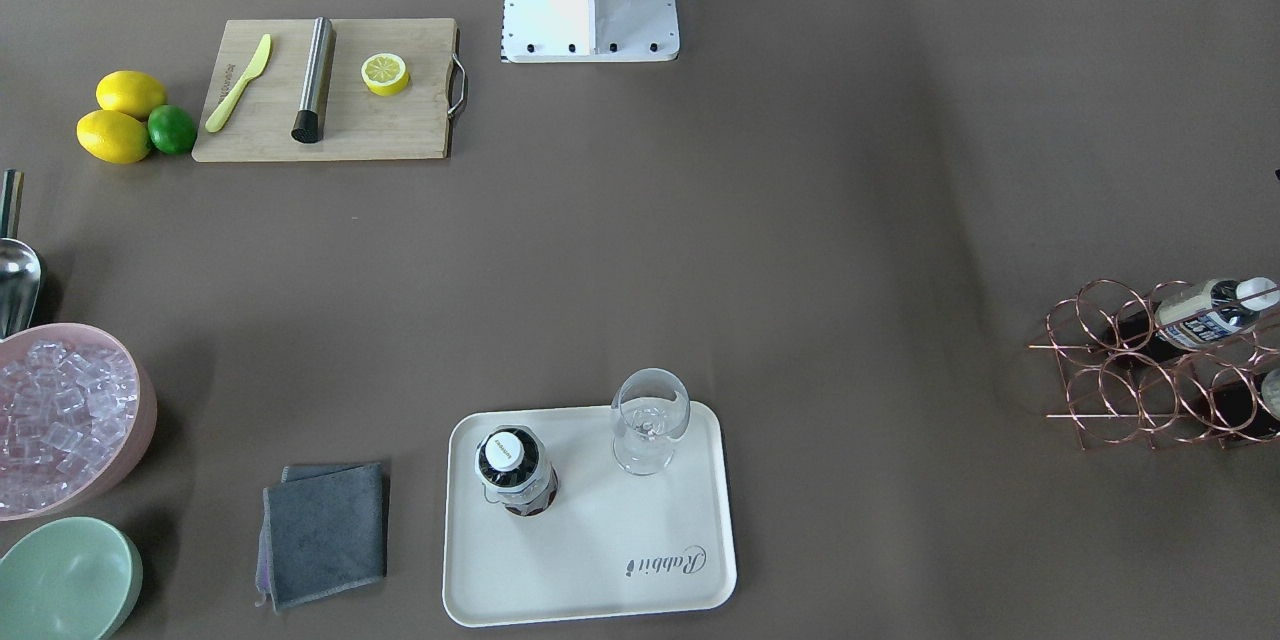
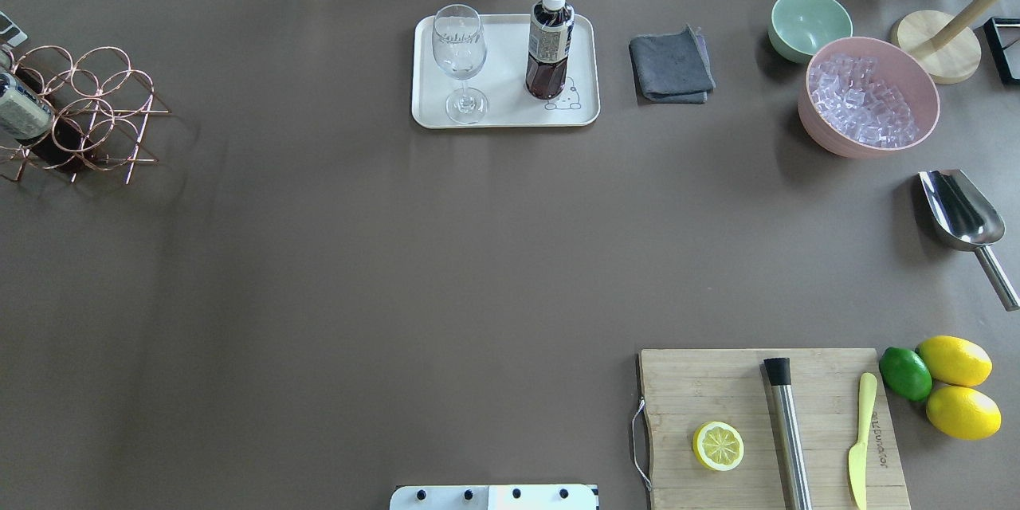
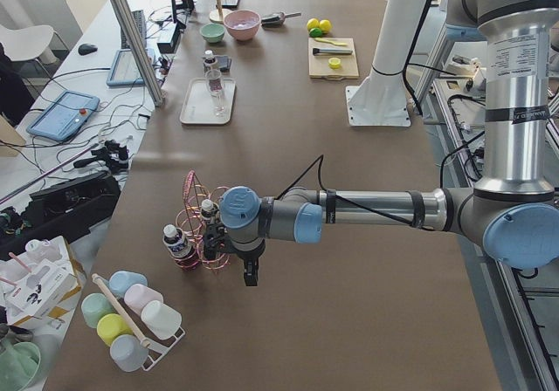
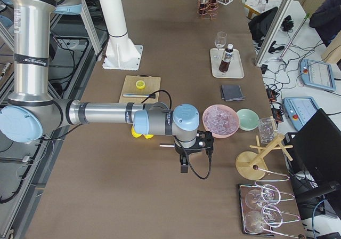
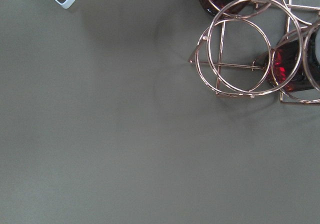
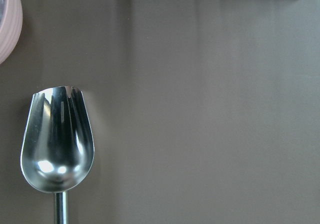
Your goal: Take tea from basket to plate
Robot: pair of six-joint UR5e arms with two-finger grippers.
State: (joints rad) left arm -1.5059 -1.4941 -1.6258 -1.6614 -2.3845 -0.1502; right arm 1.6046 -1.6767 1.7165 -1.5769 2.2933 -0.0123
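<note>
One tea bottle [image 2: 550, 40] stands upright on the cream plate [image 2: 505, 113], at its right side in the overhead view; the front view shows the same tea [image 1: 515, 470] and plate [image 1: 590, 560]. At the table's left end the copper wire basket [image 2: 80, 111] holds two more tea bottles [image 1: 1205, 313]. My left gripper [image 3: 251, 277] hangs just beside the basket [image 3: 205, 225] on the robot's side and shows only in the left side view, and it is open. My right gripper [image 4: 184, 167] hangs near the ice bowl, also open.
A stemmed glass [image 2: 460, 56] shares the plate. A grey cloth [image 2: 671, 64], mint bowl [image 2: 809, 24], pink ice bowl [image 2: 870, 96] and metal scoop [image 2: 960, 215] lie to the right. The cutting board [image 2: 769, 422] with lemon half, muddler and knife sits near lemons and a lime.
</note>
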